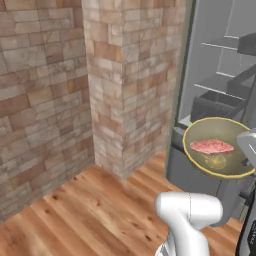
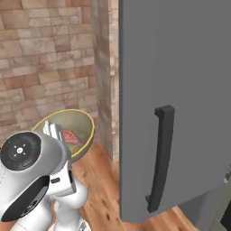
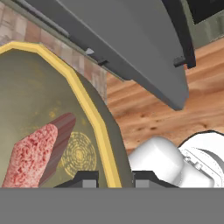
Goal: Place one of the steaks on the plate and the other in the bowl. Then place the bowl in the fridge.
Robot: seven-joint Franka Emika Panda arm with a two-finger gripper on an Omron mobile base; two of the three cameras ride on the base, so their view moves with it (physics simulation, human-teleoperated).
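Note:
The olive-tan bowl hangs in the air in front of the open fridge, level with its lower shelves. A pale pink-red steak lies inside the bowl. In the hand view my gripper is shut on the bowl's yellow rim, one fingertip inside and one outside, with the steak to the left. From the right base view the bowl shows behind my arm, left of the fridge door. The plate is out of view.
The fridge door stands swung open on the right, its dark bar handle facing me. A brick pillar and brick wall stand left of the fridge. The fridge's grey lower drawer sits under the bowl, above a wooden floor.

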